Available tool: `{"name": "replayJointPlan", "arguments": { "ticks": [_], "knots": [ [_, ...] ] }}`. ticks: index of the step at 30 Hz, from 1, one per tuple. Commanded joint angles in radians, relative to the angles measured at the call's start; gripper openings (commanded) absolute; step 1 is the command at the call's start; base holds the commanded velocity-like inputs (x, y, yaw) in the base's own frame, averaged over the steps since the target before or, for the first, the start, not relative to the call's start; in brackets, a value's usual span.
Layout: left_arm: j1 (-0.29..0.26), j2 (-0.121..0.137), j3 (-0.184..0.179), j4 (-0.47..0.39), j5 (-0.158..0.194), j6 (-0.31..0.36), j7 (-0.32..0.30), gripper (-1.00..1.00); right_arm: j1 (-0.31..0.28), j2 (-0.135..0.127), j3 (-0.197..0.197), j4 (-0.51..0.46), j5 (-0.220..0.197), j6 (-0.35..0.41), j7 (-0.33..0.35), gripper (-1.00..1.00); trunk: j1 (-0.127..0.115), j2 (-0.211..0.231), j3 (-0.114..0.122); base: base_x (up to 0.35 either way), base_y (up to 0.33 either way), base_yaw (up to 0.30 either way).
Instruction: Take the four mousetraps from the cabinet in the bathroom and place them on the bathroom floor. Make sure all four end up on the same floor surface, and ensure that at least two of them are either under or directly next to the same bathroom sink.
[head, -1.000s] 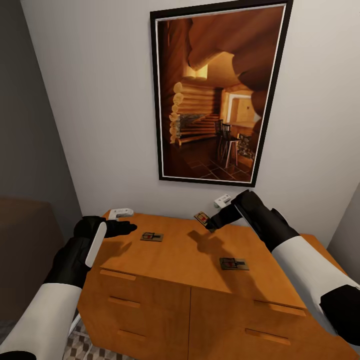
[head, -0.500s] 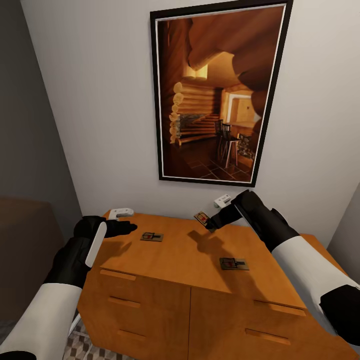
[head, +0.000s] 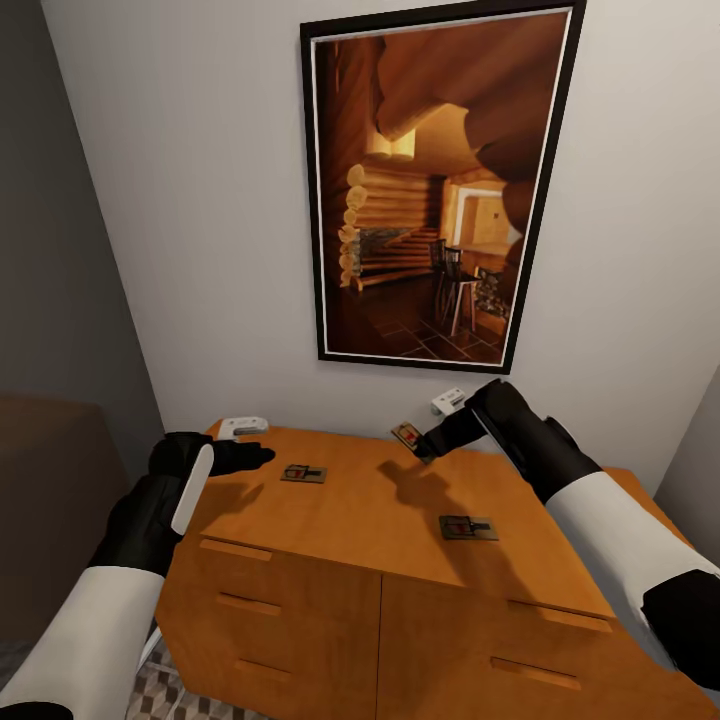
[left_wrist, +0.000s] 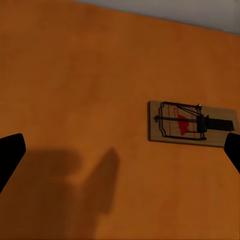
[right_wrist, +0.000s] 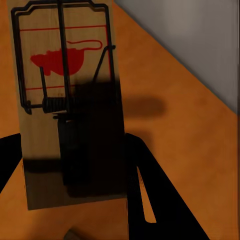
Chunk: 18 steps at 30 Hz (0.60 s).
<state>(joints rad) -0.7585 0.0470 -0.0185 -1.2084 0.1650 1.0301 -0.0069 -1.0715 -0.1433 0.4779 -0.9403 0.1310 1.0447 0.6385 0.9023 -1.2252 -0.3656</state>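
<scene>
The orange-brown cabinet (head: 380, 520) stands against the wall below me. One mousetrap (head: 303, 473) lies flat on its top at the left and another mousetrap (head: 467, 527) lies toward the right front. A third mousetrap (head: 406, 436) hangs tilted above the back of the top, with my right gripper (head: 422, 447) shut on it. The right wrist view shows that trap (right_wrist: 65, 100) close up between the black fingers (right_wrist: 150, 200). My left gripper (head: 250, 457) hovers open just left of the left trap (left_wrist: 192, 124), its fingertips (left_wrist: 10, 155) spread wide.
Two small white plug-like pieces are parts of my own grippers. A large framed picture (head: 435, 185) hangs above. A strip of patterned floor tile (head: 170, 690) shows at the cabinet's left foot, beside a dark wall (head: 50, 300).
My right gripper has shifted very slightly to the right with the held mousetrap. The left arm and the two lying traps have not moved.
</scene>
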Motion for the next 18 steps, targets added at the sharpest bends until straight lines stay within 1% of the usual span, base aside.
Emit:
{"name": "replayJointPlan", "arguments": {
  "ticks": [1, 5, 6, 8, 9, 14, 18],
  "knots": [
    [-0.001, 0.000, -0.001, -0.001, 0.001, 0.004, -0.001, 1.00, -0.001, -0.003, -0.001, -0.001, 0.007, 0.002, 0.005, -1.00, 0.000, -0.001, -0.001, 0.000, 0.000, 0.000],
    [-0.001, -0.006, -0.001, 0.000, 0.000, 0.004, -0.001, 1.00, -0.001, -0.025, -0.039, -0.002, 0.007, 0.002, 0.002, -1.00, 0.000, -0.001, -0.001, 0.000, 0.000, 0.000],
    [-0.001, -0.008, -0.001, 0.000, 0.000, 0.004, -0.001, 1.00, -0.001, -0.031, -0.059, -0.003, 0.007, 0.002, 0.002, -1.00, 0.000, -0.001, -0.001, 0.000, 0.000, 0.000],
    [-0.001, -0.010, -0.001, 0.000, 0.000, 0.004, -0.001, 1.00, -0.001, -0.037, -0.079, -0.003, 0.007, 0.002, 0.002, -1.00, 0.000, -0.001, -0.001, 0.000, 0.000, 0.000],
    [-0.001, -0.012, -0.001, 0.000, 0.000, 0.004, -0.001, 1.00, -0.001, -0.041, -0.095, -0.003, 0.007, 0.002, 0.003, -1.00, 0.000, -0.001, -0.001, 0.000, 0.000, 0.000],
    [-0.001, -0.018, -0.001, 0.000, -0.001, 0.004, -0.001, 1.00, -0.001, -0.057, -0.118, -0.003, 0.009, 0.002, 0.005, -1.00, 0.000, -0.001, -0.001, 0.000, 0.000, -0.026],
    [-0.001, -0.024, -0.001, 0.001, 0.000, 0.004, 0.000, 1.00, -0.001, -0.062, -0.124, -0.003, 0.011, 0.002, 0.004, -1.00, 0.000, -0.001, 0.000, 0.000, 0.000, -0.152]
  ]
}}
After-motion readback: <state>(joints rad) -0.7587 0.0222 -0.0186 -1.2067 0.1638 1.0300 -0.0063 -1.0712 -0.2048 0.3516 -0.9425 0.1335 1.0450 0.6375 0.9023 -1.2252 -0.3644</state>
